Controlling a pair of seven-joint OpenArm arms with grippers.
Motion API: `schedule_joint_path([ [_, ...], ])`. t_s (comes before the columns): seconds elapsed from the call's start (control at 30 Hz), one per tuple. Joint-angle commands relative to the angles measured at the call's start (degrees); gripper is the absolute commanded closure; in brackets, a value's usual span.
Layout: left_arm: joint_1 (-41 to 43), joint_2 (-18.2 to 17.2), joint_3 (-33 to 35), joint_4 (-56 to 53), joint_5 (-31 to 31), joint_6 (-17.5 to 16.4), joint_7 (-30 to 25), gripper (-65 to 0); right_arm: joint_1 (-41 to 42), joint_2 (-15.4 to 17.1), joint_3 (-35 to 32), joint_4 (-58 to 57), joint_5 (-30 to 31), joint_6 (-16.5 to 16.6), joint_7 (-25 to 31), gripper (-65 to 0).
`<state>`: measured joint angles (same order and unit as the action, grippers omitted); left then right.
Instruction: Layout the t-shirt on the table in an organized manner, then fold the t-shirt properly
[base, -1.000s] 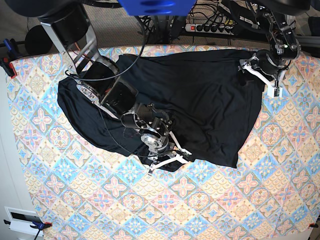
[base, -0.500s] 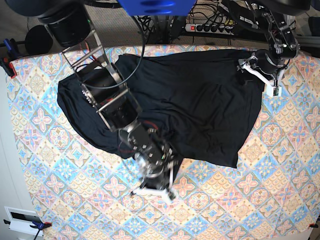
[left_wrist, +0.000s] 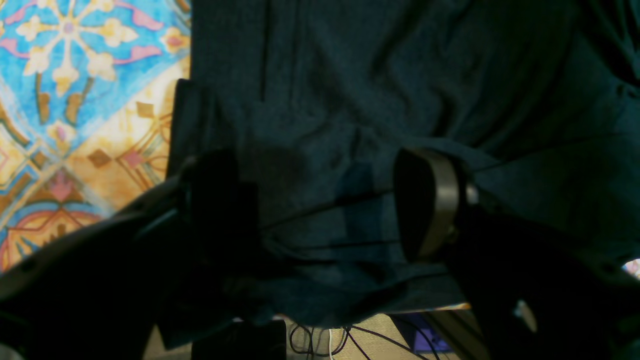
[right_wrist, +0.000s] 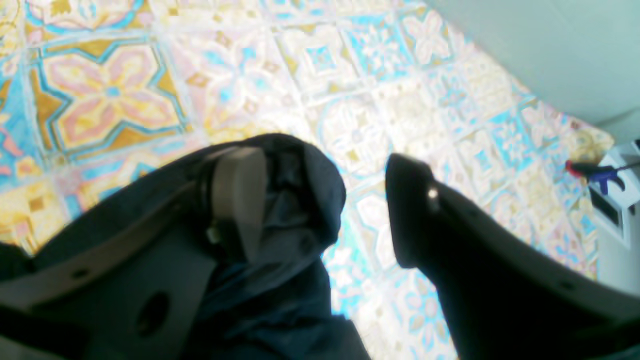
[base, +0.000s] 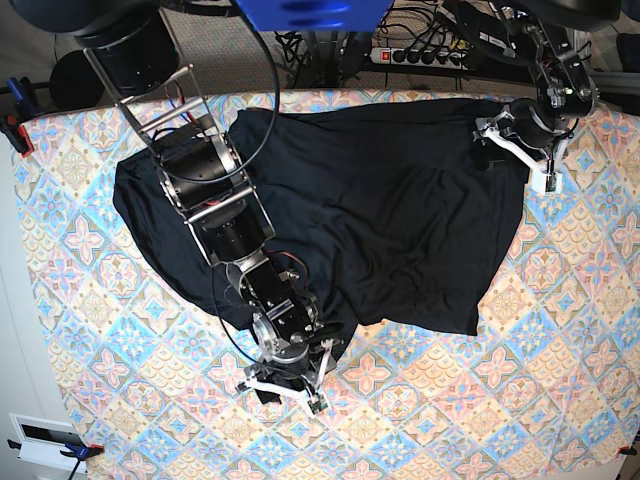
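The black t-shirt (base: 400, 210) lies spread over the far half of the patterned table (base: 450, 400), rumpled, with its near edge uneven. My right gripper (base: 283, 388) is at the shirt's near-left corner, which it has drawn out toward the front. In the right wrist view this gripper (right_wrist: 322, 165) is open, and a bunch of the t-shirt (right_wrist: 295, 280) still drapes against one of its fingers (right_wrist: 237, 195). My left gripper (base: 520, 150) sits at the shirt's far right corner. It (left_wrist: 320, 165) is open well above the t-shirt (left_wrist: 400, 75), holding nothing.
A power strip (base: 420, 52) and cables lie behind the table's far edge. Red and blue clamps (base: 15, 125) grip the left edge. A white box (base: 40, 440) stands off the near-left corner, seen also as the white box (right_wrist: 615, 190) in the right wrist view.
My right gripper dragged the shirt's near-left corner toward the front of the table, then opened its jaws. The left arm has stayed put.
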<state>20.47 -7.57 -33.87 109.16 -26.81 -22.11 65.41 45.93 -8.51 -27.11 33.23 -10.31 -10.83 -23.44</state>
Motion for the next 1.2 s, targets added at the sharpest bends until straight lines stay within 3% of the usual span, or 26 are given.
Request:
schedule_joint_path([
  [0.0, -0.03, -0.47, -0.29, 0.86, -0.58, 0.0, -0.92, -45.0, 1.5, -0.49, -1.5, 0.92, -0.2, -0.29, 0.8, -37.4],
  [0.17, -0.03, -0.47, -0.2, 0.86, -0.4, 0.0, -0.92, -45.0, 1.06, -0.49, -16.27, 0.74, -0.02, -0.2, -2.27, -37.5],
  [0.27, -0.12, -0.47, -0.2, 0.86, -0.4, 0.0, -0.92, -45.0, -1.58, -0.49, -21.46, 0.83, 0.06, 4.1, -3.5, -37.5],
  [0.37, -0.12, -0.47, -0.2, 0.86, -0.49, 0.0, -0.92, -45.0, -3.25, -0.49, -21.19, 0.83, 0.06, 6.92, -3.33, -37.4],
  [0.97, -0.12, -0.47, -0.2, 0.86, -0.31, 0.0, -0.92, -45.0, -6.94, -0.49, -18.73, 0.74, 1.91, 7.01, -2.62, -37.3],
  [1.17, -0.03, -0.47, -0.2, 0.86, -0.31, 0.0, -0.92, -45.0, -8.0, -0.49, -19.35, 1.89, 1.82, 7.09, -7.37, -37.3],
])
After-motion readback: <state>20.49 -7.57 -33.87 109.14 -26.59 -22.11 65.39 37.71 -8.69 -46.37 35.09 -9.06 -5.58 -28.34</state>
